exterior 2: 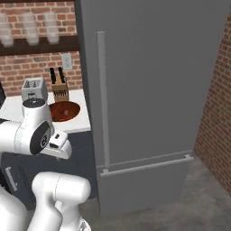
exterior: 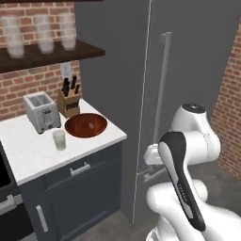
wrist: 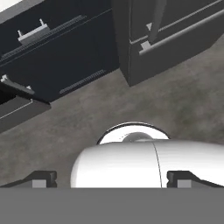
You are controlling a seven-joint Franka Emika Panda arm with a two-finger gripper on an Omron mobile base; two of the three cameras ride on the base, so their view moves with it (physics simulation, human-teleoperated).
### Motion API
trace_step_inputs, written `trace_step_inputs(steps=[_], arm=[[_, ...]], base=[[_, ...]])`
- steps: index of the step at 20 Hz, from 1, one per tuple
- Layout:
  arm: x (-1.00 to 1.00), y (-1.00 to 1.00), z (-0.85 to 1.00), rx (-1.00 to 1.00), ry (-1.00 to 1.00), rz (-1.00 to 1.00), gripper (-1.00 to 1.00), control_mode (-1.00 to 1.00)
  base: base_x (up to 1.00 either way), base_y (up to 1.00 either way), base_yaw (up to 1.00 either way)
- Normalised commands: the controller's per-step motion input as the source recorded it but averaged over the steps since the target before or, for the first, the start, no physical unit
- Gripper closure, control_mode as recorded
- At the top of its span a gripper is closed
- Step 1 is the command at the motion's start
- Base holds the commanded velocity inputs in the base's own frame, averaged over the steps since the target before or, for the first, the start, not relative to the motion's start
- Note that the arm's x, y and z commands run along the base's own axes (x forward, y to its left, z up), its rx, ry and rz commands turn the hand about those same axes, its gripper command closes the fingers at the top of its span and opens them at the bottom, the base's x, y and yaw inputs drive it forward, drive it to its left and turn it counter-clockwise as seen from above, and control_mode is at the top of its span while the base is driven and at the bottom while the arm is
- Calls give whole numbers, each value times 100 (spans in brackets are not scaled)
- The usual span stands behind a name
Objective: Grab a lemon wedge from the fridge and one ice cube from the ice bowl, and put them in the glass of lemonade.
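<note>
The fridge (exterior: 188,70) is closed, so the lemon wedge, judged to be inside, is hidden behind its door. Its long grey bar handle (exterior: 161,89) stands upright, and in the hand view its lower end lies at about 1 o'clock from the fingers (wrist: 43,178), well apart from them. The fingers are spread wide and carry nothing, and the hand looks down at the floor (wrist: 87,127). The coming move, as I judge it, is to shift the base to the right by the fridge, with the arm held nearly still. On the white tabletop (exterior: 28,155), at 9 o'clock of the fridge, the ice bowl (exterior: 86,125) sits just beside the glass of lemonade (exterior: 59,140), with the toaster (exterior: 42,112) and the knife block (exterior: 69,101) behind. Nothing stands between hand and handle.
</note>
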Motion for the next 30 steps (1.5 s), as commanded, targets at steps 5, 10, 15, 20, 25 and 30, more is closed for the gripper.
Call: trace_step_inputs(steps=[5,10,15,20,25,30], arm=[[0,0,0,0,0,0,-100,100],[0,0,0,0,0,0,-100,100],[0,0,0,0,0,0,-100,100],[0,0,0,0,0,0,-100,100],[0,1,3,0,-3,0,-100,-100],[0,13,28,0,-24,0,-100,-100]], base=[[22,-40,-46],[13,-3,-14],[14,3,-2],[0,0,-1],[0,0,0],[0,0,0]])
